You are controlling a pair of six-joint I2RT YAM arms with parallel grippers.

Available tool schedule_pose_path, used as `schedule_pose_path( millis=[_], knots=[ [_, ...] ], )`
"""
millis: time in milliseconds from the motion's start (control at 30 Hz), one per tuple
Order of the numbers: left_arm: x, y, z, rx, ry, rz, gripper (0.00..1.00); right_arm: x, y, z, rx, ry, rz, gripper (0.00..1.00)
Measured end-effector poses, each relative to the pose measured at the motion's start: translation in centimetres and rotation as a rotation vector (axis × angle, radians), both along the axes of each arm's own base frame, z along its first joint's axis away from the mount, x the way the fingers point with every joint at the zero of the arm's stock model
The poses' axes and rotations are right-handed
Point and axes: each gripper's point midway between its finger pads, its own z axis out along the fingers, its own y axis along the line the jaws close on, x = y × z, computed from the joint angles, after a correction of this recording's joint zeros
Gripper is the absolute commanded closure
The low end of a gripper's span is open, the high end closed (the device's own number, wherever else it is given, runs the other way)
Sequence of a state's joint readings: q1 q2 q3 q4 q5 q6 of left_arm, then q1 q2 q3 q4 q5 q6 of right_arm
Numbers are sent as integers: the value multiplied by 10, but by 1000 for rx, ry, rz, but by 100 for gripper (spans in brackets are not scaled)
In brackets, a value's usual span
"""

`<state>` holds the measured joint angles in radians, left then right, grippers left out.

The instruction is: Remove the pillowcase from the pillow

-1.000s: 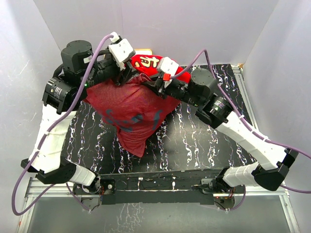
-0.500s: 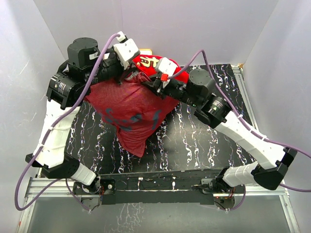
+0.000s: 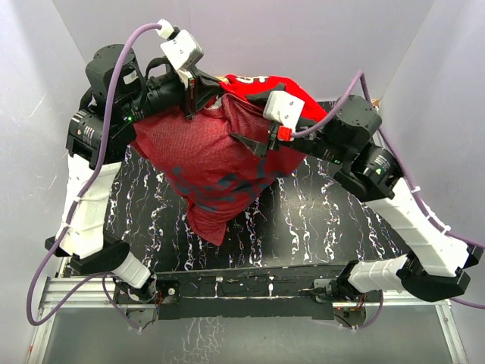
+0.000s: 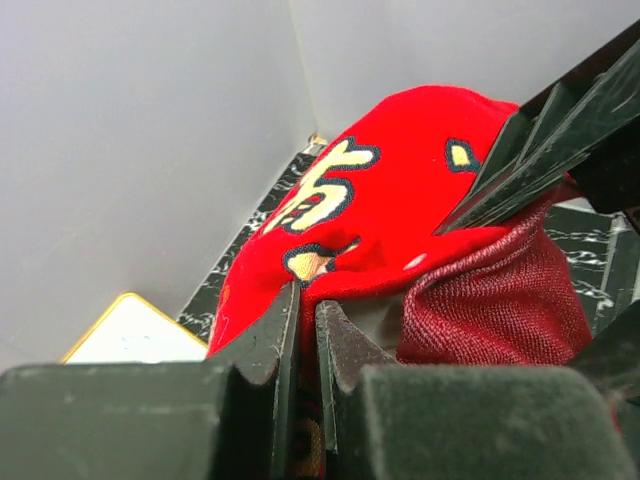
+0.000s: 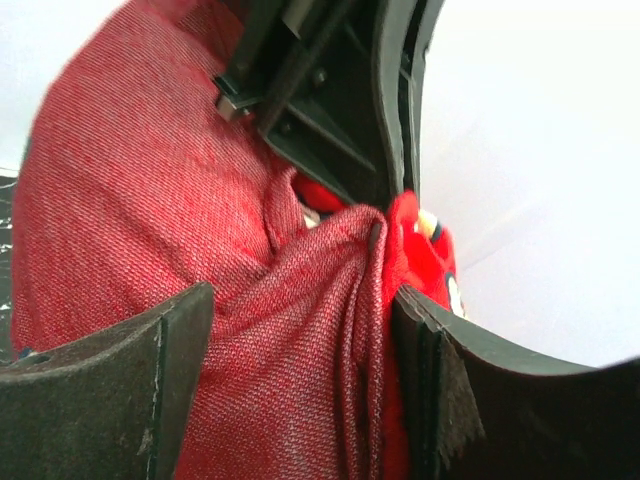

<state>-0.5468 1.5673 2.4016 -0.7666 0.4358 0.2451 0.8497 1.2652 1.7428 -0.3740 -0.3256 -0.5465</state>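
Note:
The pillowcase (image 3: 212, 159) hangs bunched above the black marbled table (image 3: 326, 220), its dull dark red inside facing out and its bright red printed side (image 4: 380, 180) showing at the top. My left gripper (image 3: 193, 95) is raised at the back and shut on the bright red edge (image 4: 307, 315). From the right, my right gripper (image 3: 246, 142) reaches into the cloth. Its jaws stand wide apart, and loose dark red folds (image 5: 290, 330) lie between them. The pillow is hidden inside the pillowcase.
A flat white board with a wood frame (image 4: 140, 335) lies at the back left by the grey wall (image 4: 130, 150). Grey walls close in the table on three sides. Purple cables loop over both arms.
My left gripper closed on the pillowcase's edge and rose, pulling the cloth up and wider. My right gripper opened, released its pinch, and its arm swung right.

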Motion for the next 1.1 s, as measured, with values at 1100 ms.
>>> schedule_pose_path(
  millis=[1100],
  knots=[
    [-14, -20, -15, -86, 192, -114, 100, 9, 36, -19, -225, -20, -24, 52]
  ],
)
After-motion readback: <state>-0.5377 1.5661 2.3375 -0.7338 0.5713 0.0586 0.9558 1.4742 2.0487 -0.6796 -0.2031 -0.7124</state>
